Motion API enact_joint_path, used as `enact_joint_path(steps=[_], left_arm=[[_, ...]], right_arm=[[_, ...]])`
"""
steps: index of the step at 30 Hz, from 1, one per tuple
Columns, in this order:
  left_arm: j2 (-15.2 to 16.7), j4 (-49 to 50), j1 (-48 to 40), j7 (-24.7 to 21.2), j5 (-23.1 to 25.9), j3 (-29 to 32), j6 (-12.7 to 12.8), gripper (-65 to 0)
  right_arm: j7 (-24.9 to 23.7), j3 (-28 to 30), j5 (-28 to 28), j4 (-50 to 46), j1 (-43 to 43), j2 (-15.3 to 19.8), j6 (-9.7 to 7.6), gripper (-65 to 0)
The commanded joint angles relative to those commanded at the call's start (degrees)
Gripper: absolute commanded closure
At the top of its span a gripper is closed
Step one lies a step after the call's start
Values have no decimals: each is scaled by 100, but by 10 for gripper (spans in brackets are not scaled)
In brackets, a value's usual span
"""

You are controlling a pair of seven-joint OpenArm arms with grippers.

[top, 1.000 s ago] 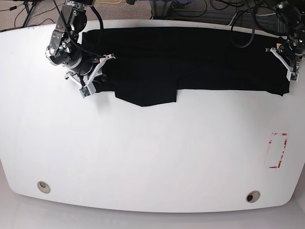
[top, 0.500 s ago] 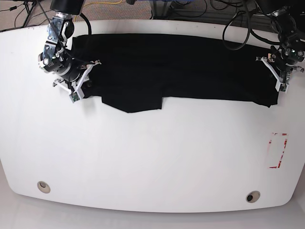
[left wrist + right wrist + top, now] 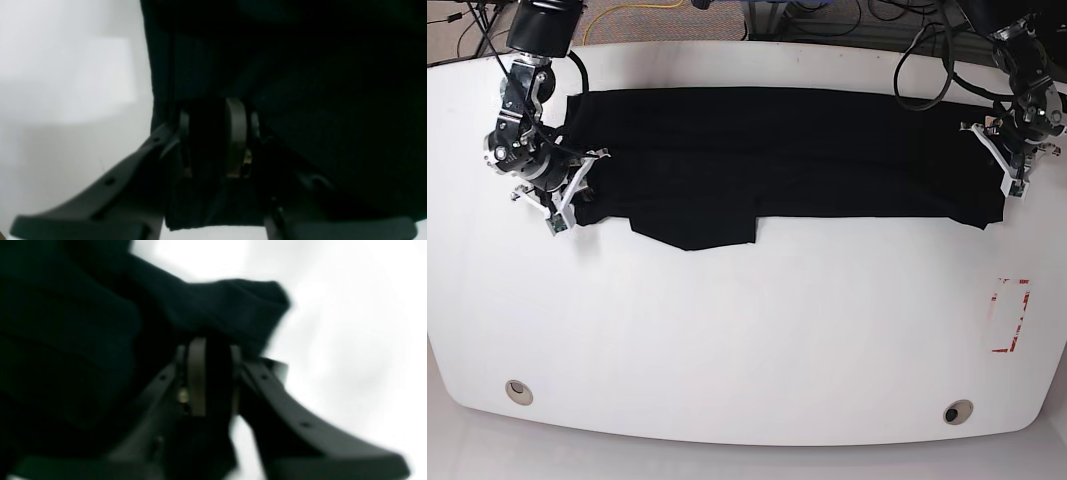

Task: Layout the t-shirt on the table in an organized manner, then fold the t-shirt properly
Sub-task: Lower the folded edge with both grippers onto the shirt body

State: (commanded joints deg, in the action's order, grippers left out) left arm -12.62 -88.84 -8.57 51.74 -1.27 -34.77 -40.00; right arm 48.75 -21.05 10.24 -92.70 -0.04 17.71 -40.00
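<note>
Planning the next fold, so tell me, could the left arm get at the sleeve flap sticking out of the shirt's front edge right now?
Probably, once it lets go: the left gripper is shut on the t-shirt at the end nearer the flap, which lies far from the right gripper.

brown carpeted floor (image 3: 447, 35), tangled black cables (image 3: 827, 15), yellow cord (image 3: 642, 10)

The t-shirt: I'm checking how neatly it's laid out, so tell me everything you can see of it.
The t-shirt is plain black cloth, stretched into a long band across the far side of the white table, lying mostly flat. A flap hangs out from its near edge. No print shows. The right gripper and the left gripper each pinch one end; the wrist views show cloth between their fingers.
</note>
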Motion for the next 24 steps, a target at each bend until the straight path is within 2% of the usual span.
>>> enact_joint_path(steps=[3, 4, 7, 11, 14, 17, 24], left_arm=[[9, -132, 18, 9, 0, 0, 0, -160], [62, -185, 18, 9, 0, 0, 0, -193], [185, -396, 18, 9, 9, 0, 0, -281], [211, -738, 18, 97, 9, 0, 0, -336], [281, -958, 26, 308, -9, 0, 0, -339], [316, -1231, 88, 352, 0, -9, 0, -339], [316, -1574, 70, 352, 0, -9, 0, -339]], right_arm=[[404, 0, 0, -519, 70, -185, 0, -414], [519, 9, -9, -730, 114, -290, 0, -466], [756, 26, -53, -1081, 290, -510, 0, -536], [1002, 62, -18, -1090, 527, -703, 0, -533], [1020, 123, -53, -782, 712, -967, 0, -530], [976, 290, -62, -316, 897, -1046, 0, -530], [246, 633, -62, 721, 993, -1046, 0, -488]])
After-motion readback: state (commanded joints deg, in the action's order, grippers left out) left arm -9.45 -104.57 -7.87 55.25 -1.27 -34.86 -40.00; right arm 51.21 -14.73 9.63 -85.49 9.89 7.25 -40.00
